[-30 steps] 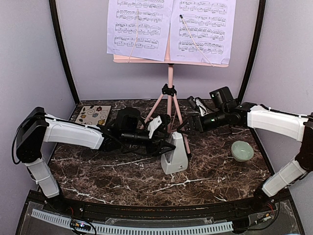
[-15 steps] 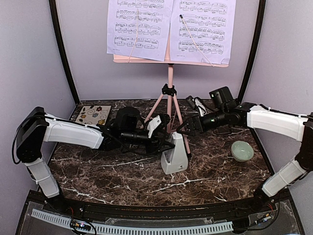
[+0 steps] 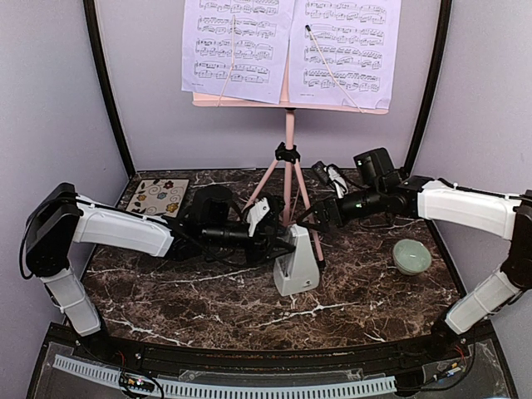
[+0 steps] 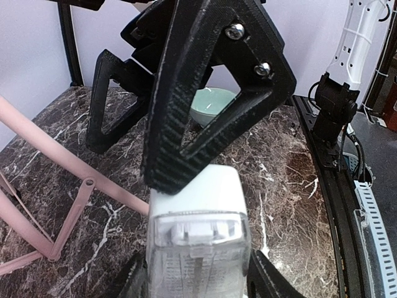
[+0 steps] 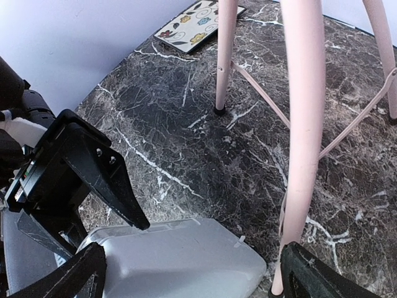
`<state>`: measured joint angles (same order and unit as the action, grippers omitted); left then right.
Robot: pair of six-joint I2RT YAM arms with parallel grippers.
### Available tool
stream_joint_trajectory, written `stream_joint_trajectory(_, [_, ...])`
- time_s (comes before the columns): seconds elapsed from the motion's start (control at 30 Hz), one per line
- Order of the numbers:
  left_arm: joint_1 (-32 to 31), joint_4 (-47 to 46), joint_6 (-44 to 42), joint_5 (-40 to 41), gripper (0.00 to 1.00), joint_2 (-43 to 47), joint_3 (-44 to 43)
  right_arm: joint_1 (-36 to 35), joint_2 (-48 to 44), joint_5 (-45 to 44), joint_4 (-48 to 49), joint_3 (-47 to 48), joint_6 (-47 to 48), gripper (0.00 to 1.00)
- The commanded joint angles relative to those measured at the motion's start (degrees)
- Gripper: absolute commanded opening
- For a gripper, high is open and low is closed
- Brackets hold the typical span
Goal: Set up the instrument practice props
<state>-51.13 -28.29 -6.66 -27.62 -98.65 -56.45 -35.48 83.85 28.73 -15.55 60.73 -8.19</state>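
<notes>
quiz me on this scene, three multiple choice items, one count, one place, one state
1. How many sheet-music pages rest on the music stand?
A one
B two
C four

2. Where is the green bowl?
A on the music stand
B at the back left of the table
C on the right side of the table

3. The right pincer is
A open
B shut on the bowl
C shut on a page

Answers:
1 B, since the top view shows two pages side by side on the desk.
2 C, since the bowl sits on the marble near the right arm.
3 A, since the right wrist view shows its fingers spread wide apart.
</notes>
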Motion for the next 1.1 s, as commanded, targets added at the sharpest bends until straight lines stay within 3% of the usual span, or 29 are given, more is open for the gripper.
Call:
stream_joint_trajectory(0.0, [0.51, -4.28, 1.55, -0.93, 0.32, 4.75, 3.62, -0.97, 2.68, -6.86, -9.67, -4.55, 4.21, 0.98])
stream_joint_trajectory(0.27, [0.51, -3.58, -0.22, 1.05, 0.29, 6.12, 5.47, -1.46, 2.26, -7.61, -10.12, -5.26, 4.83, 0.98])
stream_joint_trajectory(0.7, [0.51, -4.03, 0.33, 0.31, 0.25, 3.26, 3.23, -3.31, -1.05, 0.57, -10.64, -2.28, 2.32, 1.0])
stream_joint_trajectory(1.07, [0.5, -4.62, 0.45, 0.52, 0.24, 6.11, 4.58, -3.45, 2.63, -2.85, -12.04, -4.15, 2.89, 1.0])
